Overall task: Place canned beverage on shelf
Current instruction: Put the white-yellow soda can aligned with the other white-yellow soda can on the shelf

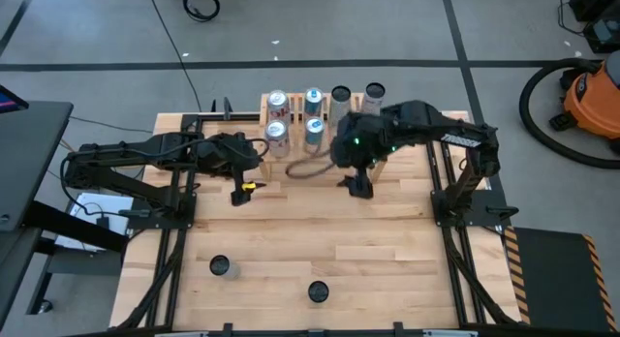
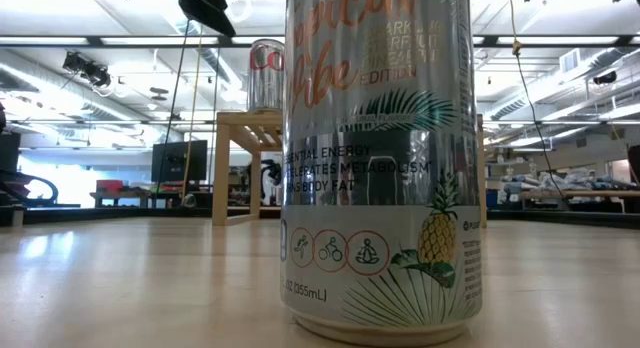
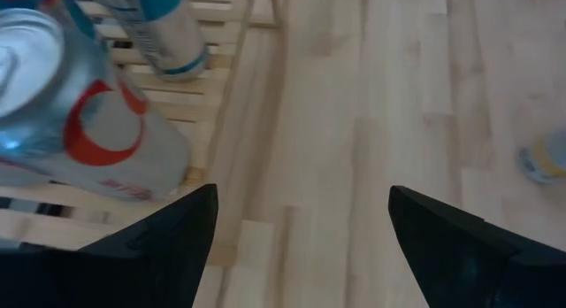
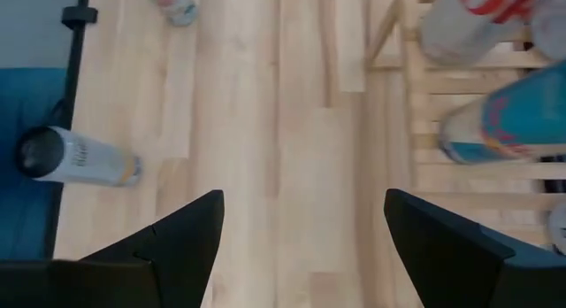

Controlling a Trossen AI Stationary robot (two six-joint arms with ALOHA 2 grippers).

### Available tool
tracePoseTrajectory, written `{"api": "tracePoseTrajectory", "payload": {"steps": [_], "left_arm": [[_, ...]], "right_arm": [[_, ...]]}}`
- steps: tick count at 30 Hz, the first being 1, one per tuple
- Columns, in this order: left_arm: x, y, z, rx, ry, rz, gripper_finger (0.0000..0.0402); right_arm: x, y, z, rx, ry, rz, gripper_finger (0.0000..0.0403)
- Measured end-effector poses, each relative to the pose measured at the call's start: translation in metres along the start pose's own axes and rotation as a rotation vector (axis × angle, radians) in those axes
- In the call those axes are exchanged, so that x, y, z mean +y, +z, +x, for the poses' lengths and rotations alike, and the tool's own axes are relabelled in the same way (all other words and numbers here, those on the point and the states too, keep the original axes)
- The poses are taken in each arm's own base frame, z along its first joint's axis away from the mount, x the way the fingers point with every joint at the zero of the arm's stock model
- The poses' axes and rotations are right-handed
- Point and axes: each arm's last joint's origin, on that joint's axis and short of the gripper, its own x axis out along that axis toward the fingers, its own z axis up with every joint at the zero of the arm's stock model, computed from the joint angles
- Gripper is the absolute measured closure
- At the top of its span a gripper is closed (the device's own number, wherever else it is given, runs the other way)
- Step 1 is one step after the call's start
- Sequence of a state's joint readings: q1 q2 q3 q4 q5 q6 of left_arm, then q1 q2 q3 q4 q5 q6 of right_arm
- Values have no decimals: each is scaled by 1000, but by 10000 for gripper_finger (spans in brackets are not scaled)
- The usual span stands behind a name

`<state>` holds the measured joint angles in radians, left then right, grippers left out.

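The light-wood shelf [image 1: 325,134] stands at the table's far edge with several cans upright on its slatted top, among them a red-and-silver can [image 3: 80,122] and a blue one [image 4: 500,122]. Two more cans [image 1: 220,267] [image 1: 318,292] stand upright on the tabletop near its front edge; one of them [image 2: 380,158] fills the low view. My left gripper [image 1: 240,192] [image 3: 301,228] hovers open over the table just left of the shelf's near corner. My right gripper [image 1: 360,187] [image 4: 305,228] hovers open in front of the shelf. Neither has anything between its fingers.
Bare wooden tabletop [image 1: 310,230] lies between the shelf and the two front cans. The arms' black bases and frame rails [image 1: 174,230] [image 1: 455,230] run along the table's left and right sides. A loop of cable [image 1: 308,168] hangs from my right arm in front of the shelf.
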<state>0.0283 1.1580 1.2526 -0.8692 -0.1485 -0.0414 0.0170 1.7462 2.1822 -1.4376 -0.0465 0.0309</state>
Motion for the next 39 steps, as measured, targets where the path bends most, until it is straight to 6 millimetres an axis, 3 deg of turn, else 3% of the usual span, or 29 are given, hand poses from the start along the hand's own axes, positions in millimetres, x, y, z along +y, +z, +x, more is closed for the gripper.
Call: {"api": "tracePoseTrajectory", "payload": {"steps": [12, 20, 33, 39], "left_arm": [[0, -4, 0, 42, -21, 6, 67], [-2, -4, 0, 47, -78, -8, 67], [-2, -4, 0, 48, -80, -53, 67], [-2, -4, 0, 48, -79, -75, 67]], "right_arm": [[76, -12, 9, -3, -71, 61, 81], [121, -18, 20, -65, -1, 86, 81], [154, -10, 21, -233, 165, 58, 81], [170, -6, 24, -333, 229, -63, 78]]}}
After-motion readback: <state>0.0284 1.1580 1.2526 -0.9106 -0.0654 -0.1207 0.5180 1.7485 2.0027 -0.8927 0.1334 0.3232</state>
